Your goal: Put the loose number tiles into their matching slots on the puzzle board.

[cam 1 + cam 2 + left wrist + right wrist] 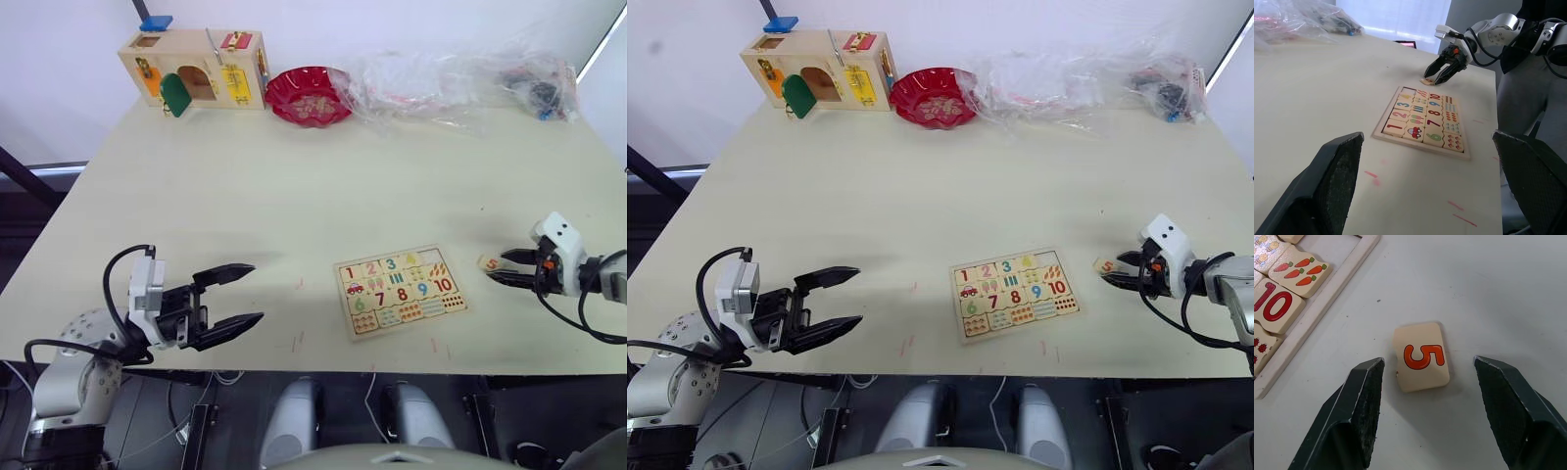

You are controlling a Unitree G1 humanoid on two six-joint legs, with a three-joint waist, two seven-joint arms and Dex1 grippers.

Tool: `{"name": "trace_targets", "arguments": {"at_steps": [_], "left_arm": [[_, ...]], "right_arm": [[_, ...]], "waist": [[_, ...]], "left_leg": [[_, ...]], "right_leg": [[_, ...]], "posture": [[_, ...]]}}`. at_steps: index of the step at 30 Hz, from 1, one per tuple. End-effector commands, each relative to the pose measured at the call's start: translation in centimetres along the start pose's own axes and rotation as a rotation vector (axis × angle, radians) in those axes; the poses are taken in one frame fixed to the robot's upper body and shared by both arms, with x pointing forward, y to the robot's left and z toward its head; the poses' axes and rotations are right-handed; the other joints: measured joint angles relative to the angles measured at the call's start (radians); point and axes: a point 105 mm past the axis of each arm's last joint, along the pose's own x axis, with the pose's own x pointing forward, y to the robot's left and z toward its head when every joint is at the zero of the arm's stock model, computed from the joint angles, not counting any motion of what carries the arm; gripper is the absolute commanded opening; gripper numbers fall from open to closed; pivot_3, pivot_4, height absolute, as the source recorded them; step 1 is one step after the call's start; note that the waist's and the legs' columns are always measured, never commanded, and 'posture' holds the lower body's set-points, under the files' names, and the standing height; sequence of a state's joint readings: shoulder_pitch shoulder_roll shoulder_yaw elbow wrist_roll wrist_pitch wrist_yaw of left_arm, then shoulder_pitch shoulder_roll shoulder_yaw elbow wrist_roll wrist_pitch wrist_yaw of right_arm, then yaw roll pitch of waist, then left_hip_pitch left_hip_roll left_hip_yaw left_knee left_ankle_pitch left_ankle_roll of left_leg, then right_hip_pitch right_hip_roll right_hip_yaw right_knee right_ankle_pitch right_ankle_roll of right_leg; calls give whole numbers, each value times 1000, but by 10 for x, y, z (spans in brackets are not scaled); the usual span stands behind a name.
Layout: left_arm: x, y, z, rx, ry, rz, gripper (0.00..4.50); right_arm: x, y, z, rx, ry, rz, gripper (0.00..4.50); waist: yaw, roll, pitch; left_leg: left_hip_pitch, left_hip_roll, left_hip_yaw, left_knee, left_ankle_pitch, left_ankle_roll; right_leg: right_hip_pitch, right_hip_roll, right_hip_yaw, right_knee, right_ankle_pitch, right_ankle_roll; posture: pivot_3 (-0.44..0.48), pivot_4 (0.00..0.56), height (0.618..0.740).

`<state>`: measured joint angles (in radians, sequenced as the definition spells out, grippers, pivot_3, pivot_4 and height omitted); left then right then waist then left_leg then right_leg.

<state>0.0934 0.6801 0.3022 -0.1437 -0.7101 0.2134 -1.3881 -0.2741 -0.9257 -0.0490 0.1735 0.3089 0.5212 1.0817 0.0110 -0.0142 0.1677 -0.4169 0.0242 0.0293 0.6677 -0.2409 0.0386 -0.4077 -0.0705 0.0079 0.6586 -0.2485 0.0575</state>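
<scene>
- The small pale-wood square tile printed with an orange 5 (pixel 1421 357) is seen flat on the table between the right gripper's (pixel 1425 396) partly open, empty fingers.
- It is probably light, stiff and thin; opposite edges should be pinched.

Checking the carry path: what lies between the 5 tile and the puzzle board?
Nothing: in the right wrist view, bare table separates the 5 tile from the puzzle board frame.

Left gripper (pixel 238 294) held low at the robot's left, fingers spread wide and pointing inward, right gripper (pixel 1425 377) lowered close to the worktop, fingers parted, arm reaching in from the right
</scene>
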Motion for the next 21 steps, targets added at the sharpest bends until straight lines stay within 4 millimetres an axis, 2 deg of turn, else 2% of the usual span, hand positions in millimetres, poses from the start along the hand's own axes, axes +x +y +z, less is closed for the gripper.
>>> {"name": "trace_targets", "arguments": {"at_steps": [1,3,5,9,13,18,21], "left_arm": [[4,-2,9,30,-13,-21,4500],[4,-2,9,30,-13,-21,4500],[5,-2,10,30,-13,-19,4500],[6,-2,10,30,-13,-18,4500],[7,-2,10,29,-15,-17,4500],[7,-2,10,29,-15,-14,4500],[6,-1,12,32,-15,-11,4500]], "right_arm": [[-1,1,-1,-4,-3,-6,3059],[-1,2,-1,-3,-4,-3,3059],[-1,4,-3,-9,1,3,2526],[0,5,-7,-36,20,-1,906],[0,6,-7,-61,24,-9,907],[-8,3,7,-126,0,-28,907],[-16,14,34,-274,38,-7,907]], "waist": [[0,0,0],[0,0,0],[0,0,0],[0,0,0],[0,0,0],[0,0,0],[0,2,1]], "left_leg": [[0,0,0,0,0,0],[0,0,0,0,0,0],[0,0,0,0,0,0],[0,0,0,0,0,0],[0,0,0,0,0,0],[0,0,0,0,0,0],[0,0,0,0,0,0]], "right_leg": [[0,0,0,0,0,0],[0,0,0,0,0,0],[0,0,0,0,0,0],[0,0,0,0,0,0],[0,0,0,0,0,0],[0,0,0,0,0,0],[0,0,0,0,0,0]], "posture": [[0,150,740],[0,150,740],[0,150,740],[0,150,740],[0,150,740],[0,150,740],[0,150,740]]}}
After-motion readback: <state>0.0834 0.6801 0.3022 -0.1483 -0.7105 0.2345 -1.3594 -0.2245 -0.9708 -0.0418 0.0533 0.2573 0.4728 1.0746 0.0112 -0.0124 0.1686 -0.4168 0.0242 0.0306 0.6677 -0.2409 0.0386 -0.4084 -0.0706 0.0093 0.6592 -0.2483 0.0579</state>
